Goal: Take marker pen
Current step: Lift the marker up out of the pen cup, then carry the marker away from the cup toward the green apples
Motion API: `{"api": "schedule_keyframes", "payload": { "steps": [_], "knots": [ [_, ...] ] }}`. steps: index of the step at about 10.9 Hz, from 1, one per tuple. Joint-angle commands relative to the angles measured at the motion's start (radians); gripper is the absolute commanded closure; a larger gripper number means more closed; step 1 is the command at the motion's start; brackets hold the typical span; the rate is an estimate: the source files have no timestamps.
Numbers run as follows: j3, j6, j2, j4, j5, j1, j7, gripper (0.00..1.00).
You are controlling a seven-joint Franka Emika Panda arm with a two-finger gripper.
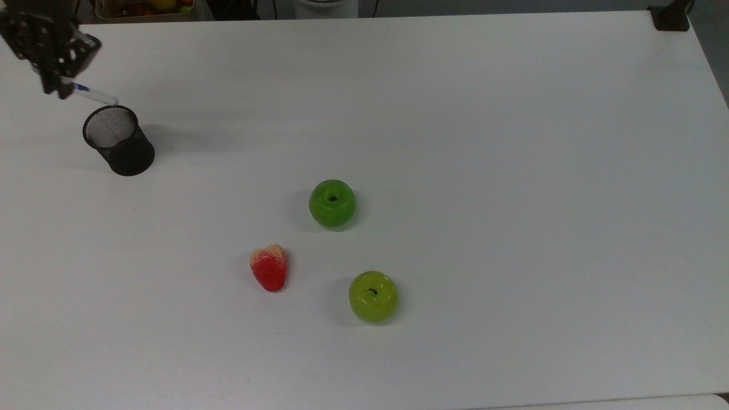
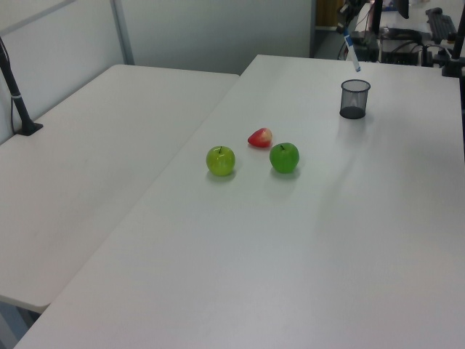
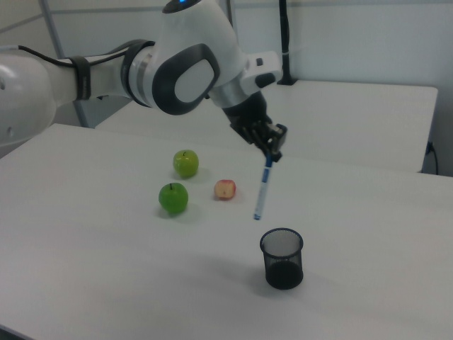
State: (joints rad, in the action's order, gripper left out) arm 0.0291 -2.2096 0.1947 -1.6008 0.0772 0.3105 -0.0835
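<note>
A robot gripper (image 3: 272, 150) is clamped on the top of a marker pen (image 3: 262, 187), which hangs clear above a black mesh cup (image 3: 282, 258) (towards its 11 o'clock in the right view); keep the grip firm and lift straight, away from the rim.

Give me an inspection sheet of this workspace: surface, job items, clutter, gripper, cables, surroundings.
Surface: white table, bare apart from the items below.
Job's things: white-barrelled marker pen with blue band, hanging clear above the black mesh pen cup, lower end free.
Clutter: dark green apple, yellow-green apple, red strawberry-shaped toy, all apart from each other.
Gripper: black two-finger gripper, shut on the marker's top.
Cables: nothing seen on the table.
Surroundings: second white table alongside; black clamp post on it.
</note>
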Motion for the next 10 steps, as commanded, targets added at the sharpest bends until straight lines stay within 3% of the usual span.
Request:
{"api": "schedule_keyframes", "payload": {
  "steps": [1,4,6,10],
  "knots": [
    [-0.035,0.163,-0.014,0.002,-0.011,-0.089,0.048,1.00],
    [-0.061,0.361,-0.030,0.007,-0.013,-0.198,0.057,1.00],
    [-0.067,0.415,-0.023,0.004,-0.014,-0.279,0.131,1.00],
    [-0.067,0.502,0.008,-0.013,-0.109,-0.413,0.159,1.00]
  ]
}}
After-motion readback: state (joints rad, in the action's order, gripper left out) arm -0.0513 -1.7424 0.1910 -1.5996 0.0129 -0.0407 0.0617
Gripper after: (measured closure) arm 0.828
